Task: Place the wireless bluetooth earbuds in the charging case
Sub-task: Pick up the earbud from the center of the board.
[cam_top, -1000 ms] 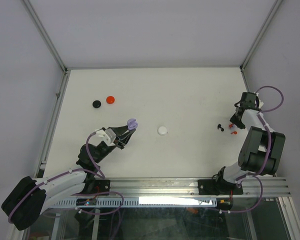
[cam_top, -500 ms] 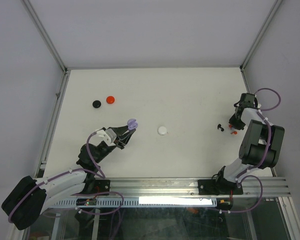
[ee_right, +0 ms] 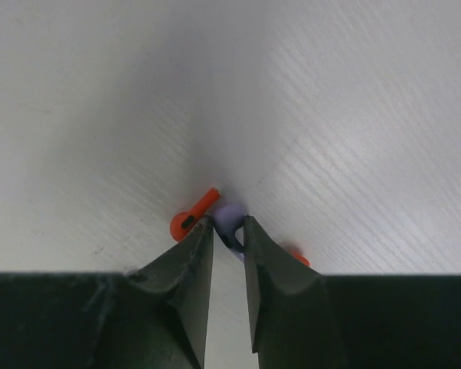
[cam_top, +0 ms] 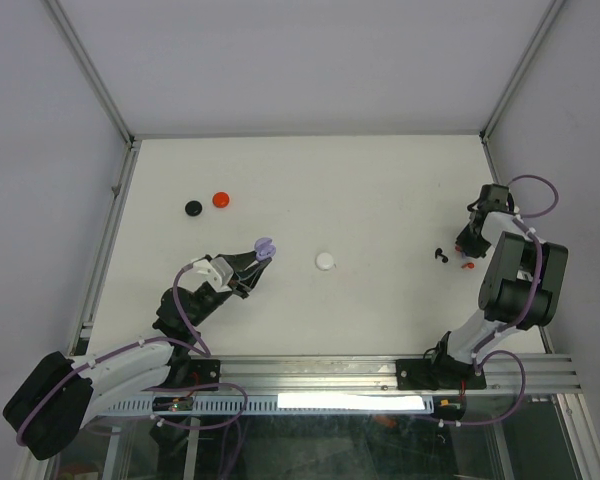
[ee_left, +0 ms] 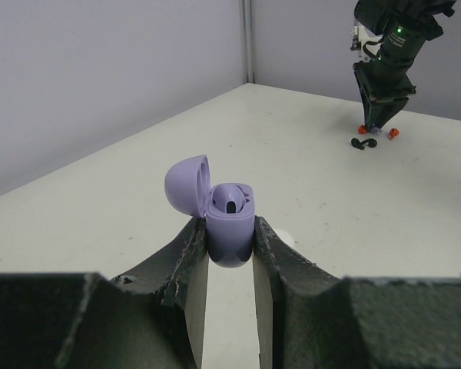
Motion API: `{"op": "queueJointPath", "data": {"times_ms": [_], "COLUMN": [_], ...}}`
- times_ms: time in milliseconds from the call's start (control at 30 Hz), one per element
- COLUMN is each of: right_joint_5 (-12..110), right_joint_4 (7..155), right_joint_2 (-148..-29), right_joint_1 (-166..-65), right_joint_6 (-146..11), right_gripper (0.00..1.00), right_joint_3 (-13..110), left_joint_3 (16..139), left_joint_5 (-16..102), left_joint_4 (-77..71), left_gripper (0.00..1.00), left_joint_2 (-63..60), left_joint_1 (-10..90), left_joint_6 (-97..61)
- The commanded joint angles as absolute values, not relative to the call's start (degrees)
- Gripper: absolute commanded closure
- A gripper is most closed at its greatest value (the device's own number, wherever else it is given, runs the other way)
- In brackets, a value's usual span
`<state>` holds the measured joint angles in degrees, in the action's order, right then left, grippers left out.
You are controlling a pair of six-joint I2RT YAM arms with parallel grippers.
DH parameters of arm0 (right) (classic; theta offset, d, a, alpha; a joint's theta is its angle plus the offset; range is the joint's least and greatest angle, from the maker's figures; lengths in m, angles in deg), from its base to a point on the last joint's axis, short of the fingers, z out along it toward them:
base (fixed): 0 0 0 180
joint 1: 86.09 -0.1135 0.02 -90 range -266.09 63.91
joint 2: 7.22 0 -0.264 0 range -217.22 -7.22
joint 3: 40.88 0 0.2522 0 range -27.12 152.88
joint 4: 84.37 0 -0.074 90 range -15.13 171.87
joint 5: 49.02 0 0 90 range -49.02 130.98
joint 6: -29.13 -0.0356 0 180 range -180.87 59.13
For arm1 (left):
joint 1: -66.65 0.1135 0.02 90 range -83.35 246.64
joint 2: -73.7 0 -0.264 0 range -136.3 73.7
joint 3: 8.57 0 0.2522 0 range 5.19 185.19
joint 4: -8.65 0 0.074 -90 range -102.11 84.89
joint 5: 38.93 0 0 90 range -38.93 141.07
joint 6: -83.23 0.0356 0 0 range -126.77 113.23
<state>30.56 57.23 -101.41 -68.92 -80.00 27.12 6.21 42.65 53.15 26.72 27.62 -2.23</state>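
My left gripper [cam_top: 252, 262] is shut on the purple charging case [cam_top: 264, 246] and holds it upright above the table. In the left wrist view the case [ee_left: 230, 211] sits between the fingers with its lid swung open to the left and a dark socket showing inside. At the right side my right gripper [cam_top: 467, 246] points down at the table. In the right wrist view it [ee_right: 228, 225] is part open around a small purple earbud [ee_right: 230, 213]. An orange earbud [ee_right: 190, 216] lies just left of the fingers, and another orange one [ee_right: 298, 258] peeks out at their right.
A black earbud [cam_top: 441, 255] lies just left of the right gripper. A white round case [cam_top: 325, 261] sits mid-table. A black case [cam_top: 193, 208] and a red case [cam_top: 220, 199] lie at the far left. Frame posts stand at the back corners.
The right gripper's jaws have narrowed around the purple earbud and its wrist has shifted slightly. The left arm and the case have not moved.
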Motion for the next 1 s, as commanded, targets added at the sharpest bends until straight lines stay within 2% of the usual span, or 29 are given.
{"op": "queueJointPath", "data": {"times_ms": [0,233,400,533,967], "right_joint_5": [30.7,30.9,33.0,34.4,37.8], "right_joint_4": [57.9,56.1,55.0,54.0,49.4], "right_joint_2": [-102.3,-102.8,-101.3,-98.7,-87.6], "right_joint_1": [-68.3,-68.3,-68.4,-68.7,-74.7], "right_joint_6": [-79.3,-79.2,-80.0,-80.8,-83.2], "right_gripper": [0.76,0.76,0.83,0.86,0.89], "right_joint_3": [29.5,30.2,29.6,28.4,23.0], "left_joint_3": [5.3,5.3,5.3,5.3,4.7], "left_joint_5": [42.5,42.1,41.9,41.7,41.3], "left_joint_4": [55.6,55.6,55.9,55.9,58.1], "left_gripper": [1.00,1.00,1.00,1.00,1.00], "left_joint_2": [26.5,26.5,26.3,26.6,27.3], "left_joint_1": [27.3,27.3,27.3,27.3,27.3], "left_joint_6": [-1.0,-1.1,-1.3,-1.6,-2.9]}}
